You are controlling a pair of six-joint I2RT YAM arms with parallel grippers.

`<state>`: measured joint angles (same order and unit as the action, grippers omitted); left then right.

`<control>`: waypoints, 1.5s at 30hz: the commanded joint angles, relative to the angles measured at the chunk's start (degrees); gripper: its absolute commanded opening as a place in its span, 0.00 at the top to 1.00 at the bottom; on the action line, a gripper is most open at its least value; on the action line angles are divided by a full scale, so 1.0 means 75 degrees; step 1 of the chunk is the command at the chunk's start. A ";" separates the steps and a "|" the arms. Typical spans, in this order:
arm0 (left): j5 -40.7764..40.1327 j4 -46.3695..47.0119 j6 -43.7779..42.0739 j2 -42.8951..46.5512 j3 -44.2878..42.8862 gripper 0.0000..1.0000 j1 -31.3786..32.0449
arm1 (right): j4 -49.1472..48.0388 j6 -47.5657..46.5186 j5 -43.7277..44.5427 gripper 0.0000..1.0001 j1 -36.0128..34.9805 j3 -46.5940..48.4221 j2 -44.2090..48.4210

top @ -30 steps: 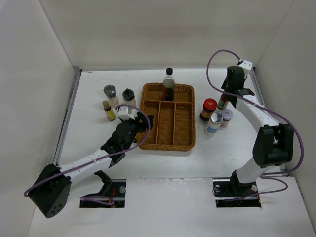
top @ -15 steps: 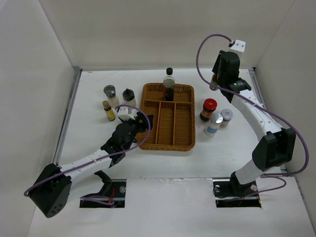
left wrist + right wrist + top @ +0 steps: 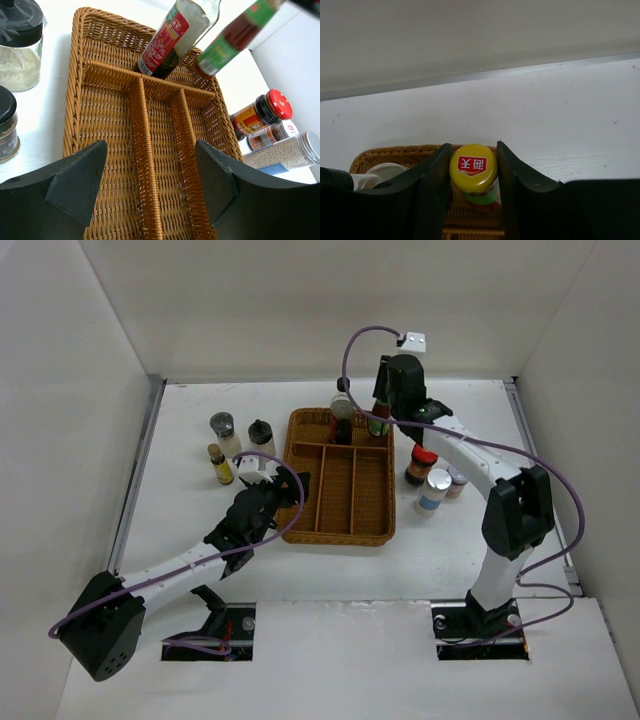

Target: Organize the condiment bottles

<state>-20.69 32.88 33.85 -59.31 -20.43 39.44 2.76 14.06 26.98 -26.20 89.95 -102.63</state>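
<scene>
My right gripper (image 3: 473,170) is shut on a yellow-capped bottle (image 3: 473,167) with a green label and holds it over the far right part of the wicker basket (image 3: 375,508). The held bottle (image 3: 235,36) shows in the left wrist view, tilted above the basket's far compartment. A tall clear bottle (image 3: 342,412) with dark liquid stands in that compartment. My left gripper (image 3: 150,180) is open and empty, raised at the middle of the basket's left side. Three bottles (image 3: 222,428) stand left of the basket. A red-capped jar (image 3: 423,460) and two shakers (image 3: 436,490) stand right of it.
The basket (image 3: 75,100) has three long compartments and one cross compartment at the far end. White walls close in the table on the left, back and right. A metal rail (image 3: 135,475) runs along the table's left edge.
My right arm has lifted the yellow-capped bottle from the right group and carried it left, to above the basket's far right corner. The left arm has not moved.
</scene>
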 commanded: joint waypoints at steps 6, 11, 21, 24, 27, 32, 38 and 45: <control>0.0086 0.0490 0.0034 0.0068 0.0075 0.30 0.0032 | -0.1493 0.0374 -0.0047 0.75 -0.0263 -0.0121 -0.0132; 0.0098 0.0490 0.0046 0.0056 0.0075 0.30 0.0020 | -0.2032 0.0468 -0.0070 0.71 -0.0368 -0.0907 -0.0109; 0.0110 0.0491 0.0093 0.0080 0.0110 0.30 -0.0073 | -0.2209 0.0433 -0.0070 0.40 -0.0474 -0.1341 0.0207; 0.0122 0.0490 0.0046 0.0161 0.0098 0.30 -0.0003 | -0.2220 0.0445 -0.0070 0.29 -0.0532 -0.1516 0.0581; 0.0121 0.0490 0.0104 0.0127 0.0122 0.30 -0.0073 | -0.2138 0.0375 -0.0059 0.24 -0.0556 -0.1704 0.1061; 0.0122 0.0490 0.0104 0.0220 0.0145 0.30 -0.0061 | -0.2092 0.0421 0.0035 0.24 -0.0544 -0.2815 0.2396; 0.0133 0.0502 0.0104 0.0174 0.0122 0.30 -0.0015 | -0.0478 0.0854 0.0071 0.63 0.0158 -0.4281 0.4037; 0.0145 0.0502 0.0116 0.0033 0.0087 0.30 -0.0003 | 0.1001 0.0552 -0.0187 0.12 0.0475 -0.4249 0.3678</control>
<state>-20.27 33.69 34.11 -58.98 -19.70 39.44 3.75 19.46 26.59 -22.28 56.86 -72.38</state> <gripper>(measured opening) 0.698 0.854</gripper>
